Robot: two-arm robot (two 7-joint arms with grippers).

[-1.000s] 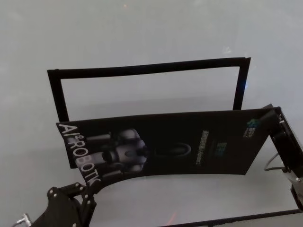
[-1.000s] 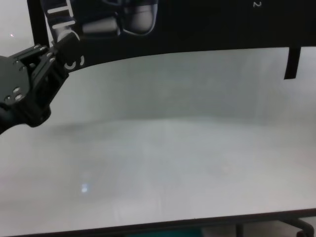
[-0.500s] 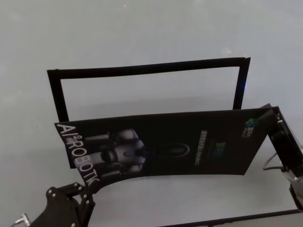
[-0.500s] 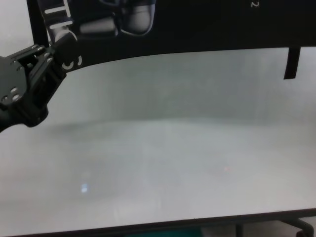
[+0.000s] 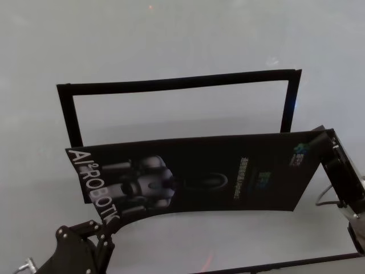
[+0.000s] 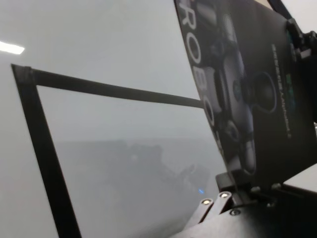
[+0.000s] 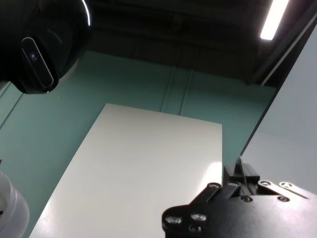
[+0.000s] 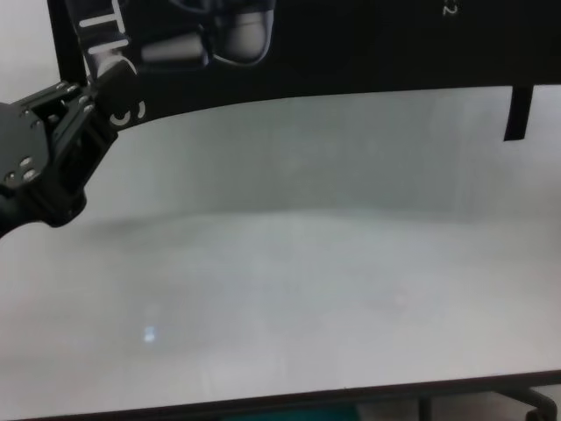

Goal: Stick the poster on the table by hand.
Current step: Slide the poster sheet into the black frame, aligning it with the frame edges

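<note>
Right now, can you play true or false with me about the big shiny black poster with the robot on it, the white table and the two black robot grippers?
1. The big glossy black poster lies flat on the wide white table. False: it is held up above the table, bowed between the two grippers.
2. The black left gripper pinches the poster's near corner by the big white letters. True.
3. The black right gripper holds the poster's other end. True.
4. The narrow black tape strips make a frame on the table. True, with its near side hidden by the poster.
5. The poster shows a red car. False: it shows a grey-white robot.
</note>
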